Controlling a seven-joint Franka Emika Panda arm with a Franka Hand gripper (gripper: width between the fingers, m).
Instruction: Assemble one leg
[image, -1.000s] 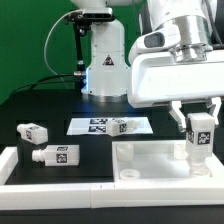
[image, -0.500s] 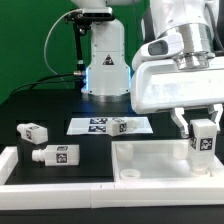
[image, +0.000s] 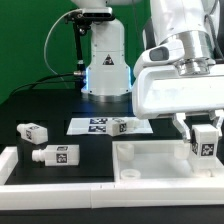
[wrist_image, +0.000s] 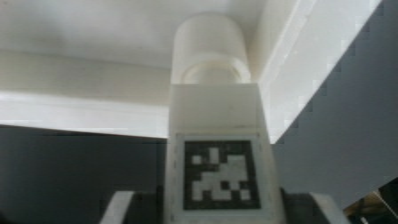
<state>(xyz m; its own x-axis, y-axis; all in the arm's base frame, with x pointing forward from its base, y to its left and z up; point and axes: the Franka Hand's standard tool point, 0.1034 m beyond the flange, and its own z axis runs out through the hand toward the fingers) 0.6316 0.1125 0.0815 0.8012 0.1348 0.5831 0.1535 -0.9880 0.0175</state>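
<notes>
My gripper (image: 204, 133) is shut on a white leg (image: 205, 142) with a black-and-white tag on its side, held upright over the far right end of the large white tray-shaped part (image: 160, 163). In the wrist view the held leg (wrist_image: 217, 120) fills the middle, its tag facing the camera and its round end pointing into the tray's corner. Two more legs (image: 33, 132) (image: 57, 154) lie at the exterior view's left. A further leg (image: 122, 126) lies on the marker board (image: 95, 126).
The robot's base (image: 105, 60) stands at the back behind the marker board. A raised white rim (image: 20, 165) runs along the front left of the table. The tabletop is black.
My gripper has moved with the leg toward the exterior view's right and slightly down, closer to the tray's right end.
</notes>
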